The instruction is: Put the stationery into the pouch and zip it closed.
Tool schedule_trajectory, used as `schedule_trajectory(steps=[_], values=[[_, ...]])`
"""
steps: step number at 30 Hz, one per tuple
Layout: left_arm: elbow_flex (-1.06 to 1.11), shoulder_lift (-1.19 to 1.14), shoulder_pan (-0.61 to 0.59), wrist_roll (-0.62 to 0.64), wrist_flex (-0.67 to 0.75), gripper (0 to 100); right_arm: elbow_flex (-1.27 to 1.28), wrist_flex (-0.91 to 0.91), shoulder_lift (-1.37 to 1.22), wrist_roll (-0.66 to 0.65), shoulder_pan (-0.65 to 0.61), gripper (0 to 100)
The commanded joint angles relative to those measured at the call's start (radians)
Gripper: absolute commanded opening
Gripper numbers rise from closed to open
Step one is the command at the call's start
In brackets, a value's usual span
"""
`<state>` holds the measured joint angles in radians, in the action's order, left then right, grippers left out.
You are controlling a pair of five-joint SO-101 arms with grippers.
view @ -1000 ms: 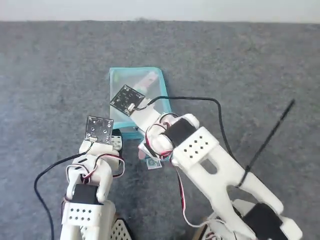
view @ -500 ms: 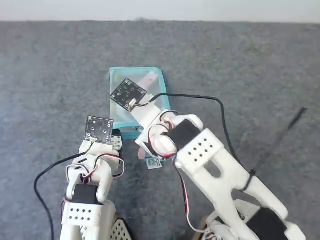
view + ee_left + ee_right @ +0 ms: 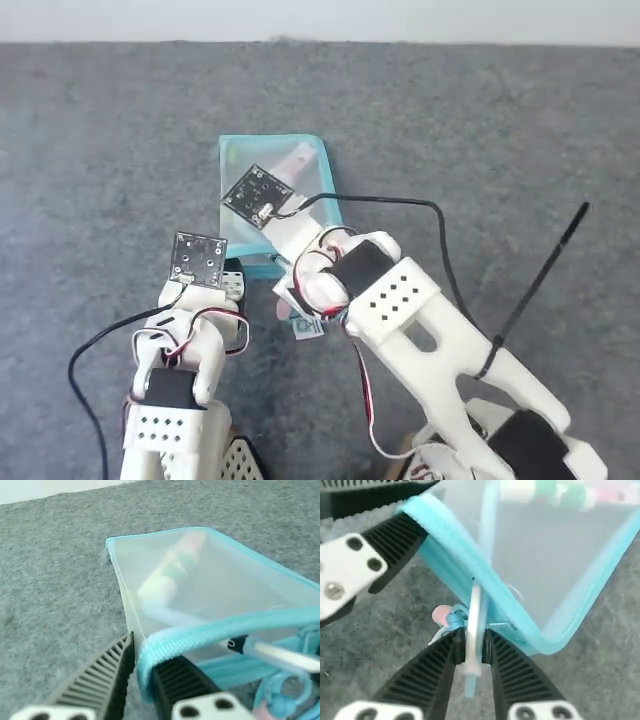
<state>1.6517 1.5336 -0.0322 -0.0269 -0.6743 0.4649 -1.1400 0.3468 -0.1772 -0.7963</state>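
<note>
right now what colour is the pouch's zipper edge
Turquoise; the zipper edge shows best in the left wrist view.

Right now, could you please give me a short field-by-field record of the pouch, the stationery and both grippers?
left gripper: shut on the pouch's teal zipper edge
right gripper: shut on a white pen, its far end well inside the pouch
pouch: translucent, teal trim, lying on grey carpet, zip open
inside pouch: pink, green and white item
</note>
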Motion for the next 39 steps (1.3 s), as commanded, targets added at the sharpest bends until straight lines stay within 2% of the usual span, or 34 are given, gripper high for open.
schedule_trajectory(steps=[1, 11, 18, 21, 31, 36, 39], values=[[-0.031, -0.008, 0.008, -0.005, 0.031, 1, -0.008, 0.019, -0.012, 0.014, 0.007, 5.8], [-0.031, -0.008, 0.008, -0.005, 0.031, 1, -0.028, 0.045, -0.021, 0.072, 0.033, 0.7], [-0.031, -0.008, 0.008, -0.005, 0.032, 1, -0.051, 0.035, -0.028, 0.190, 0.194, 0.6], [-0.030, -0.008, 0.008, -0.005, 0.032, 1, -0.075, -0.018, -0.021, 0.207, 0.249, 0.6], [-0.030, -0.008, 0.009, -0.005, 0.034, 1, -0.270, -0.277, -0.019, 0.172, 0.295, 0.6], [-0.030, -0.008, 0.009, -0.005, 0.034, 1, -0.310, -0.314, -0.019, 0.170, 0.394, 0.6], [-0.030, -0.008, 0.009, -0.005, 0.034, 1, -0.307, -0.309, -0.019, 0.175, 0.400, 0.6]])
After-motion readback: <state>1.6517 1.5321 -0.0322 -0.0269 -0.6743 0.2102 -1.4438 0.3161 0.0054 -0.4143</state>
